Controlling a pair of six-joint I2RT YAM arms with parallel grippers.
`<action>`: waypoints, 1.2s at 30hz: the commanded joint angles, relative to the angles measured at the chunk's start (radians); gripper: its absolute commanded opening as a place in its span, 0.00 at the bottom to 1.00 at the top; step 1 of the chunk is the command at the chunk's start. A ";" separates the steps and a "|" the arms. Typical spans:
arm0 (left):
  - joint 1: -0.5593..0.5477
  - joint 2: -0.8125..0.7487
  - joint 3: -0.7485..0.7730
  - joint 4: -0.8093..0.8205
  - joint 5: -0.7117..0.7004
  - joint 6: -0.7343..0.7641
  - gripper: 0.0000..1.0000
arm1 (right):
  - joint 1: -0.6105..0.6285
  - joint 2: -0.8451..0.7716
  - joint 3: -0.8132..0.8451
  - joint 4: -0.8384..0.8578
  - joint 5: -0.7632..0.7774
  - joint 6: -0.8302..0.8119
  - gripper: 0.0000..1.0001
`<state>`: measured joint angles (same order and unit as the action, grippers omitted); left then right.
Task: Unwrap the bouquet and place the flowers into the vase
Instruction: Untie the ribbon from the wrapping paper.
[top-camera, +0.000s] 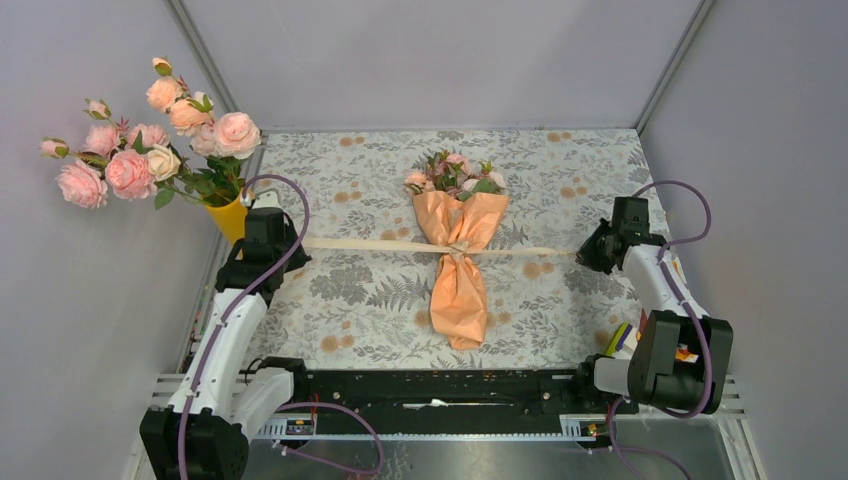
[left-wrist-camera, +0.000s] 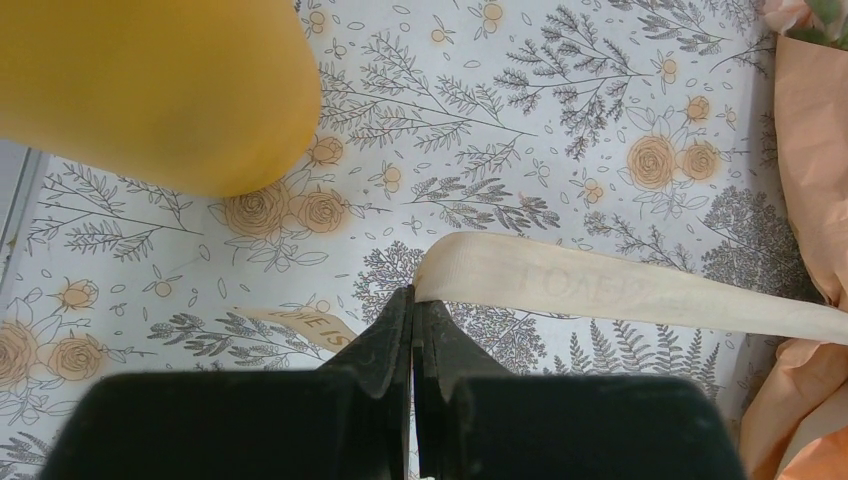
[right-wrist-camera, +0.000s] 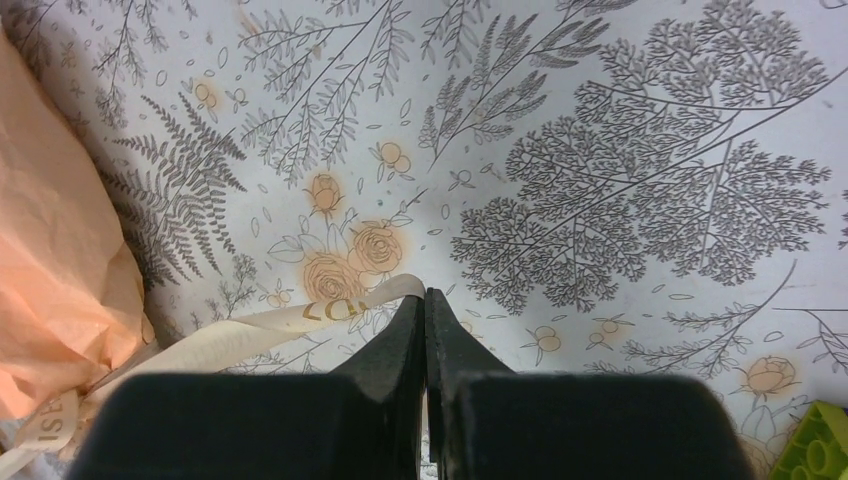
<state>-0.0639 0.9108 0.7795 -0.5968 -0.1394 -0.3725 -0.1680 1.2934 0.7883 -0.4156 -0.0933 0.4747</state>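
The left gripper (left-wrist-camera: 412, 300) has its two black fingers pressed together on the left end of the beige ribbon (left-wrist-camera: 620, 292), pinching it right at the tips. A short printed tail (left-wrist-camera: 300, 322) of the ribbon sticks out on the other side of the jaws and lies on the floral tablecloth (left-wrist-camera: 600, 120). The right gripper (right-wrist-camera: 424, 302) likewise has its fingers closed flat on the ribbon's right end, where the band curls up over one fingertip.

Between the two grips the ribbon runs as a taut, nearly straight line across the middle of the table from left to right. It crosses the waist of the bouquet (top-camera: 459, 262), where it is gathered around the crinkled peach-orange paper (top-camera: 458, 300).

The bouquet lies in the centre of the table, narrow end toward the near edge and open end toward the far wall. The flowers (top-camera: 455, 172), small pink and mauve roses with green leaves, show out of the far end of the paper.

The yellow-orange vase (top-camera: 230, 216) stands at the far left edge of the table, just beyond the left gripper. A big bunch of pale pink and peach roses (top-camera: 150, 140) rises out of it and leans left. In the right wrist view a green studded block (right-wrist-camera: 818, 440) shows at the lower right corner.
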 joint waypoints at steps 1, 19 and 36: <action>0.012 -0.020 0.043 0.013 -0.058 0.035 0.00 | -0.021 -0.023 0.042 -0.010 0.083 -0.006 0.00; 0.025 -0.016 0.067 0.008 -0.081 0.089 0.00 | -0.094 -0.098 0.065 -0.043 0.239 -0.013 0.00; 0.038 -0.029 0.072 -0.008 -0.128 0.120 0.00 | -0.139 -0.131 0.066 -0.051 0.270 -0.004 0.00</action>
<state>-0.0368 0.9092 0.8047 -0.6121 -0.2176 -0.2775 -0.2951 1.1828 0.8181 -0.4538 0.1238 0.4709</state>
